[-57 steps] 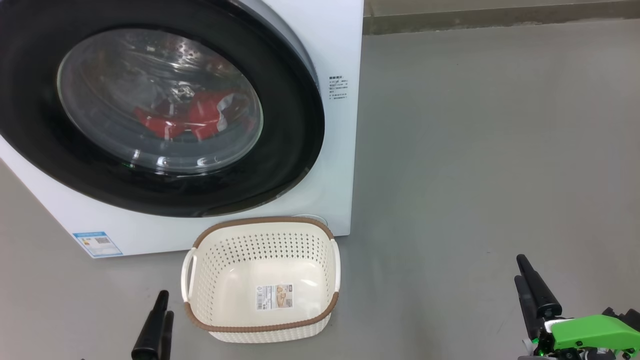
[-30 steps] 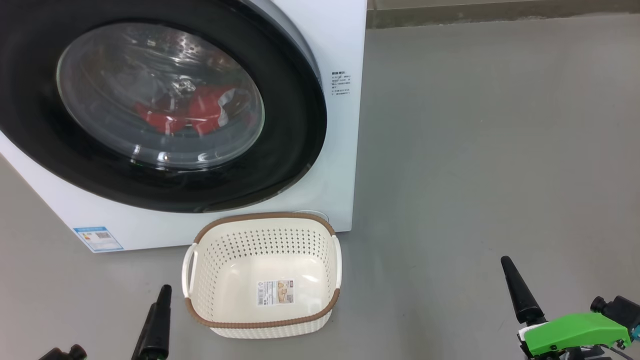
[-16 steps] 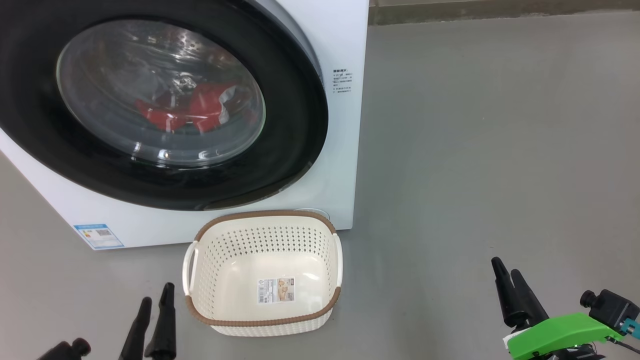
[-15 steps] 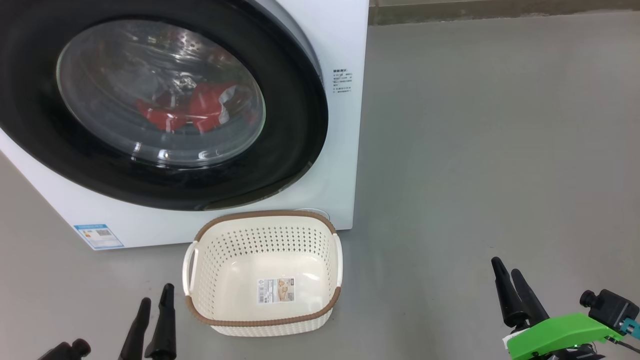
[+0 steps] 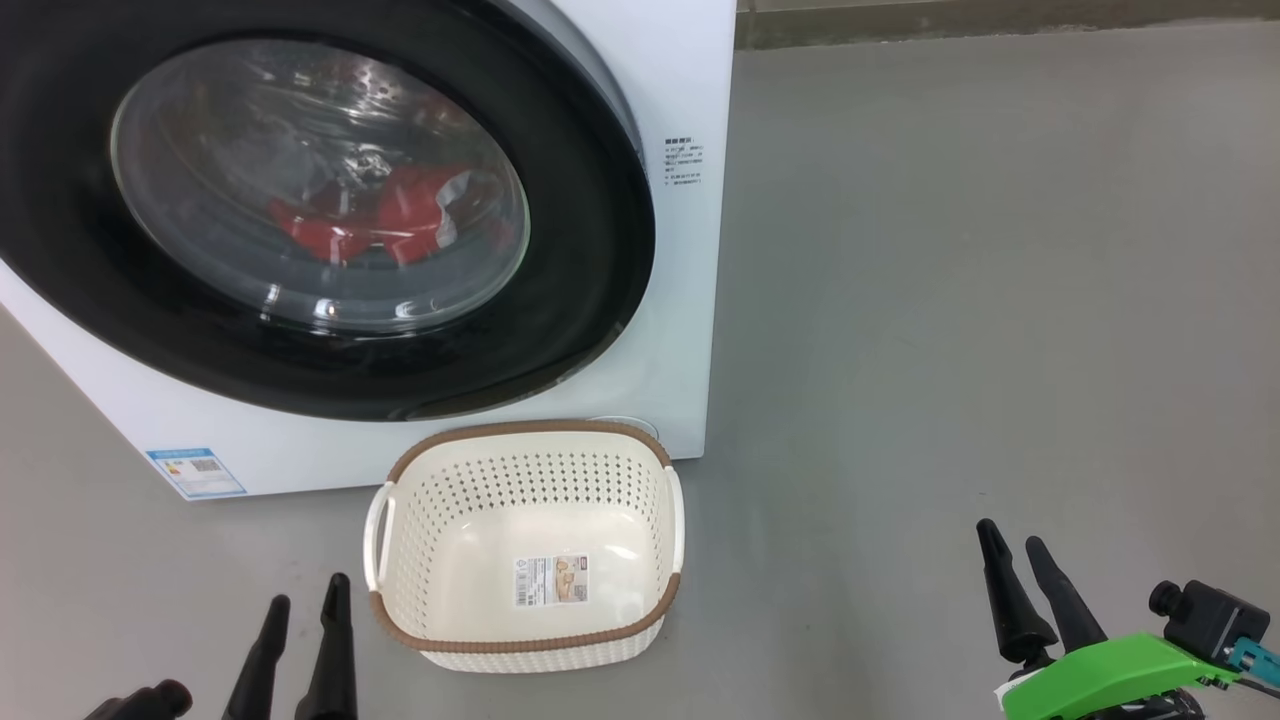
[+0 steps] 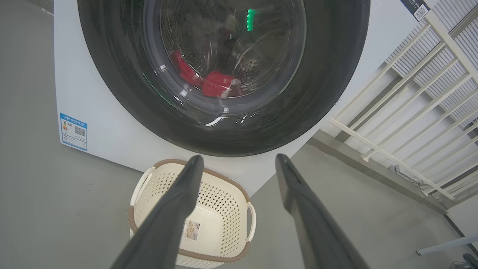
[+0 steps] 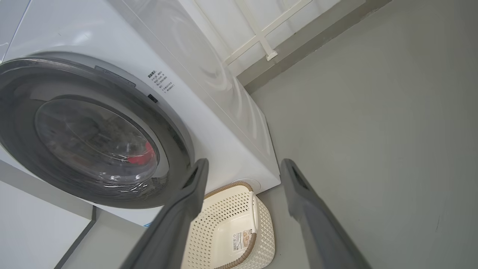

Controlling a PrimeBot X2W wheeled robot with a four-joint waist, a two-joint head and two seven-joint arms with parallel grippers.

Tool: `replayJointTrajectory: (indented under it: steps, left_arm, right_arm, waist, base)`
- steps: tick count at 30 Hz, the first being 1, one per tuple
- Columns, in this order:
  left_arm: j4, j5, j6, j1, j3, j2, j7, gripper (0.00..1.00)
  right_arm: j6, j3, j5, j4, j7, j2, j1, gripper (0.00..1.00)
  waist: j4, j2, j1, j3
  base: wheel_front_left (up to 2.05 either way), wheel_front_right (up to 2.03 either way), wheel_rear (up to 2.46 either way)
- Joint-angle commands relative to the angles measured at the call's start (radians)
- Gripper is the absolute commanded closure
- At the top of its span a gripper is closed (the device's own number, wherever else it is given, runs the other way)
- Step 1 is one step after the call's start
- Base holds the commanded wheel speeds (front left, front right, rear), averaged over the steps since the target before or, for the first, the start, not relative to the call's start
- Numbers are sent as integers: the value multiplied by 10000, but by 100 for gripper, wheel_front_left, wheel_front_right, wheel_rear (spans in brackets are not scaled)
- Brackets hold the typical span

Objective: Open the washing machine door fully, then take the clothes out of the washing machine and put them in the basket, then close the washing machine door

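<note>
The white washing machine stands at the upper left with its round black-rimmed door closed. Red clothes lie in the drum behind the glass. They also show in the left wrist view, clothes, and as a red patch, clothes, in the right wrist view. The cream basket stands empty on the floor in front of the machine. My left gripper is open at the lower left, left of the basket. My right gripper is open at the lower right, well clear of the machine.
Grey floor stretches to the right of the machine. A kerb runs along the far edge. White railing stands to the right of the machine in the left wrist view. A blue label marks the machine's lower left corner.
Both grippers have turned so each now shows two spread fingers. The right gripper drifted slightly left and down. The door, clothes and basket are unchanged.
</note>
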Motion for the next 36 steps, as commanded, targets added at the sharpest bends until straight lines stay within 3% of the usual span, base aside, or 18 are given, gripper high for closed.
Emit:
replayJointTrajectory:
  steps: [1,36]
  left_arm:
    - [-381,384,37,-106,174,159,-132,0]
    - [-883,4262,-170,216,322,152,-1130,0]
  right_arm:
    - [3,210,-335,-270,-155,-181,-83,0]
    - [4,41,-3799,-444,-1154,-177,181,0]
  waist:
    - [0,0,-1,3]
    - [-40,0,-1,162]
  base:
    - [0,0,0]
    - [0,0,0]
